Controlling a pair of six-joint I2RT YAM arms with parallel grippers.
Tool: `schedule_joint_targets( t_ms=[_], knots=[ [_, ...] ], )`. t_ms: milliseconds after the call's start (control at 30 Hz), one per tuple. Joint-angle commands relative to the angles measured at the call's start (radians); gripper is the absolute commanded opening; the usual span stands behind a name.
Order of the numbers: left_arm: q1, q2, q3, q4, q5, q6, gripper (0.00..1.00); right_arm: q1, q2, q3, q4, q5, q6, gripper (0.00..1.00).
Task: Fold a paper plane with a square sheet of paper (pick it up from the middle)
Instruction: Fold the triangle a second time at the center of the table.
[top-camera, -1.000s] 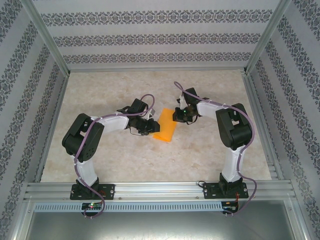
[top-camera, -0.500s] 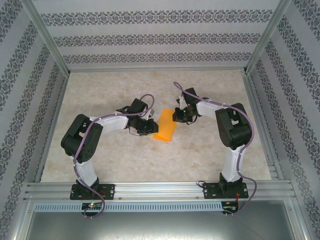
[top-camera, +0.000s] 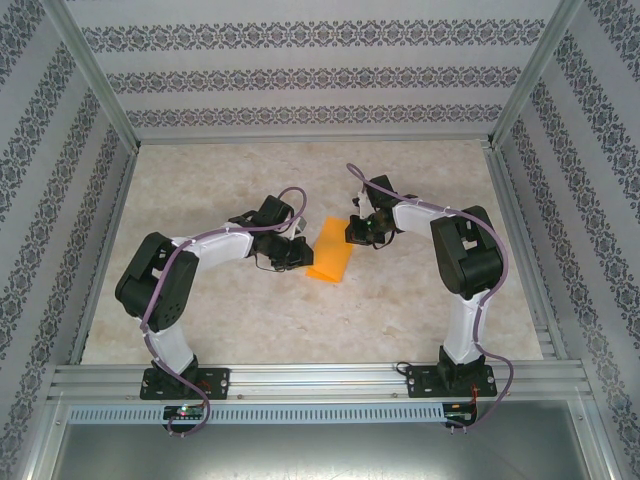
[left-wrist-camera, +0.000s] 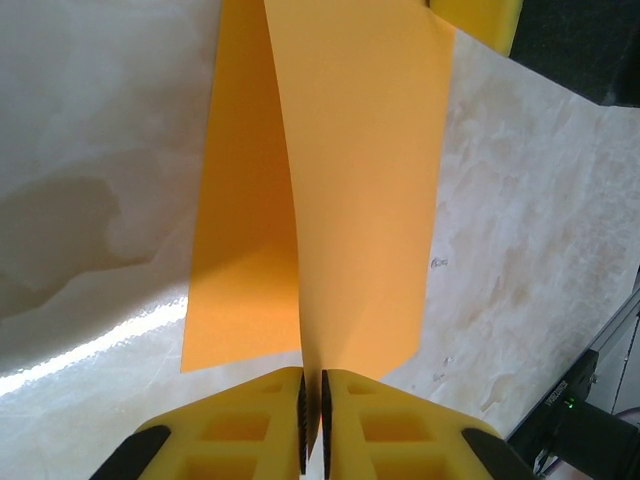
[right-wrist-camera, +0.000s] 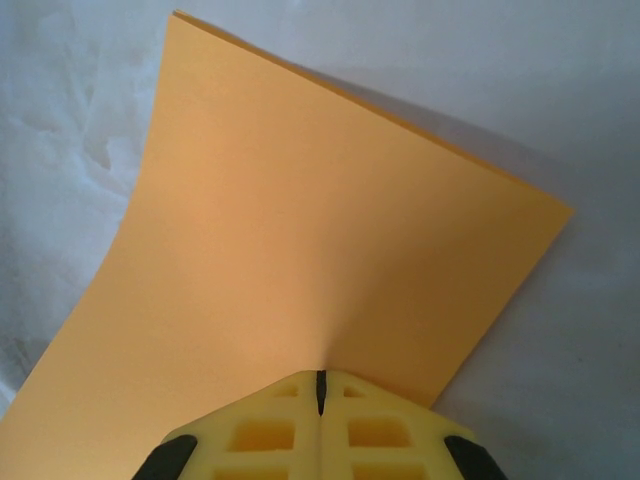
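The work surface is a pale, marble-patterned table (top-camera: 250, 320), matt over most of its area; a bright streak of glare is seen across it in the left wrist view. It is enclosed on three sides by walls (top-camera: 300, 80) papered in white with grey bands of floral ornament. Slanting aluminium posts (top-camera: 95, 75) are set at the corners, and an aluminium rail (top-camera: 320, 378) is laid along the near edge, where both arm bases are bolted.

The square sheet of paper (top-camera: 331, 250) is found near the middle of the table, between the two arms, and is presented from above as a narrow orange strip set at a slant. In the left wrist view two layers are seen: one lying flat on the surface, the other lifted and curved above it.

The left gripper (top-camera: 297, 250) is placed at the strip's left side; its yellow jaws are drawn almost together, and an edge of the paper is pinched in the slit between them. The right gripper (top-camera: 352, 232) is placed at the strip's far right corner; its jaws are closed tight, and the paper is puckered where it is held between them.
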Motion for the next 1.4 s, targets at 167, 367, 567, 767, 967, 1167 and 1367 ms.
schedule_joint_targets(
  t_ms=[167, 367, 567, 767, 967, 1167, 1367],
  knots=[
    [-0.023, 0.014, 0.065, -0.048, 0.002, 0.024, 0.09, 0.013, 0.019, 0.017, -0.003, -0.002, -0.015, 0.03],
    [-0.041, 0.067, 0.116, -0.048, 0.026, 0.025, 0.08, 0.015, 0.018, 0.011, 0.001, -0.005, -0.017, 0.03],
    [-0.053, 0.116, 0.158, -0.039, 0.046, 0.017, 0.08, 0.013, 0.009, -0.003, 0.020, -0.012, -0.017, 0.03],
    [-0.063, 0.168, 0.205, -0.022, 0.066, 0.006, 0.08, 0.001, -0.009, -0.029, 0.080, -0.059, 0.003, 0.03],
    [-0.071, 0.212, 0.244, -0.017, 0.074, 0.003, 0.08, -0.001, 0.007, -0.028, 0.077, -0.072, 0.002, 0.03],
    [-0.077, 0.250, 0.282, -0.010, 0.078, -0.002, 0.09, 0.003, 0.017, -0.027, 0.062, -0.070, -0.002, 0.02],
    [-0.079, 0.289, 0.321, -0.013, 0.065, 0.001, 0.09, 0.004, 0.017, -0.026, 0.063, -0.079, 0.000, 0.02]
  ],
)
